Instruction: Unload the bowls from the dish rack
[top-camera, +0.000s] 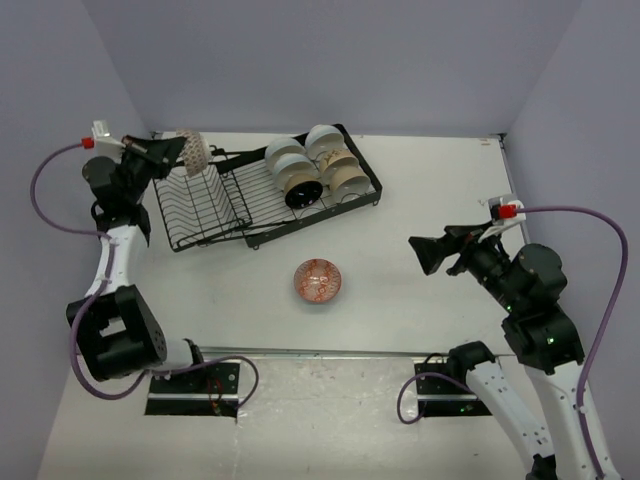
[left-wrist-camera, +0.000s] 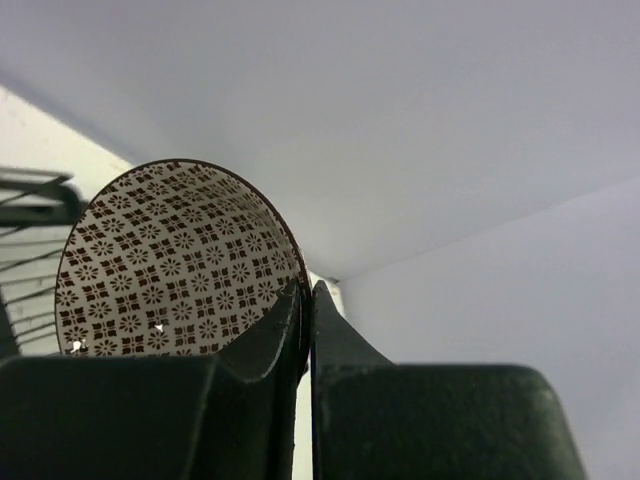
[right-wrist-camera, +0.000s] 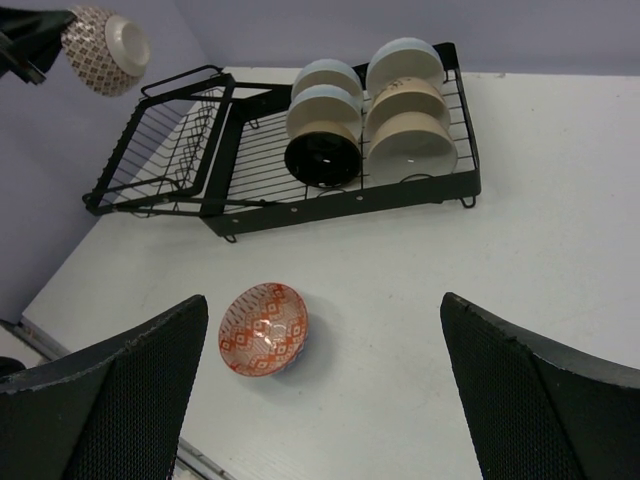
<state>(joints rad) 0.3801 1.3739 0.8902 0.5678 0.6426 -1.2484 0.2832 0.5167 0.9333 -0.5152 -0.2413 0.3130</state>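
- Currently the left gripper (top-camera: 176, 150) is clamped on the rim of a patterned bowl (top-camera: 194, 150). In the left wrist view one finger (left-wrist-camera: 262, 345) lies inside the bowl and the other outside its wall.
- That bowl is white with a small dark repeating motif. It hangs tipped on its side in the air above the far left corner of the dish rack (top-camera: 205, 200), touching none of the wires.
- The rack sits on the white table (top-camera: 430, 190), its long side angled, and the wire-divider section nearest the held bowl has nothing in it.
- Six bowls (top-camera: 322, 165) stand on edge in the rack's right-hand section, in two rows leaning against one another. The back ones are pale, those on the right are tan, and the front left one has a black inside.
- A red bowl (top-camera: 318, 281) with a patterned inside sits upright on the table in front of the rack, well apart from it.
- The right gripper (top-camera: 425, 256) hovers off to the rack's right and nearer the arm bases, fingers spread wide with nothing between them. It points toward the red bowl.
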